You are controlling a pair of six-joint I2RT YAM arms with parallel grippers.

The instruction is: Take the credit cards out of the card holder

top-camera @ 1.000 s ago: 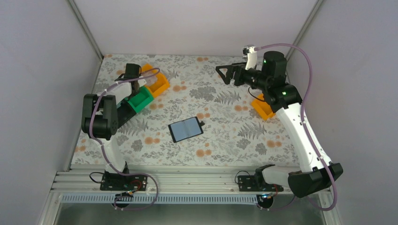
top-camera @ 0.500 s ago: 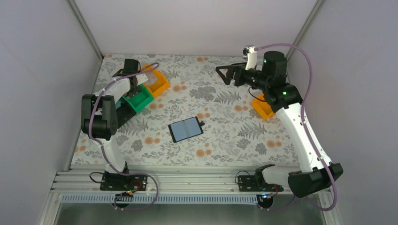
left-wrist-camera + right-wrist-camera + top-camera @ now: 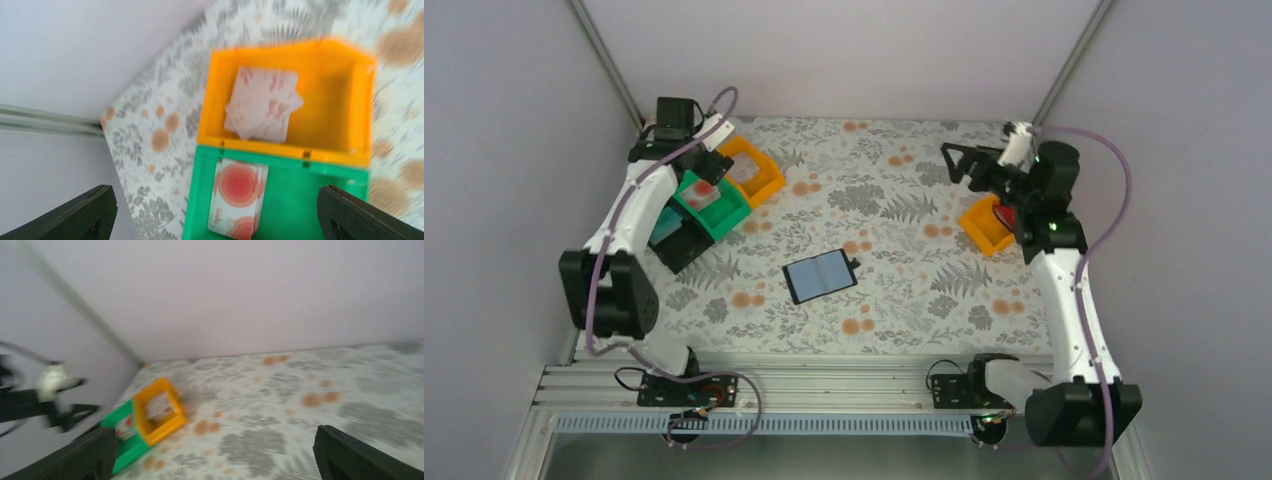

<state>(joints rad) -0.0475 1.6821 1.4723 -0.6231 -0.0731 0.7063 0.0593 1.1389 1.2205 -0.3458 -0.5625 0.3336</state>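
Observation:
The black card holder (image 3: 821, 275) lies open and flat at mid-table, its glossy bluish inner pockets facing up, and neither gripper is near it. Red-circled credit cards (image 3: 239, 197) lie stacked in the green tray (image 3: 295, 200). Pale cards (image 3: 262, 102) lie in the orange tray (image 3: 345, 75) behind it. My left gripper (image 3: 704, 150) hangs above these trays, open, with nothing between its fingers (image 3: 75, 215). My right gripper (image 3: 959, 160) is open and empty at the back right, raised above the table. A red card (image 3: 1004, 212) sits in the right orange tray (image 3: 979, 228).
A black tray (image 3: 686, 245) holding a bluish card (image 3: 664, 228) stands in front of the green tray at the left. The side walls and corner posts stand close behind both arms. In the right wrist view the left trays (image 3: 150, 415) show across the floral tabletop.
My left gripper has opened and lifted back-left off the green tray, where a red-circled card now shows. The right arm has swung to the right, toward the right orange tray.

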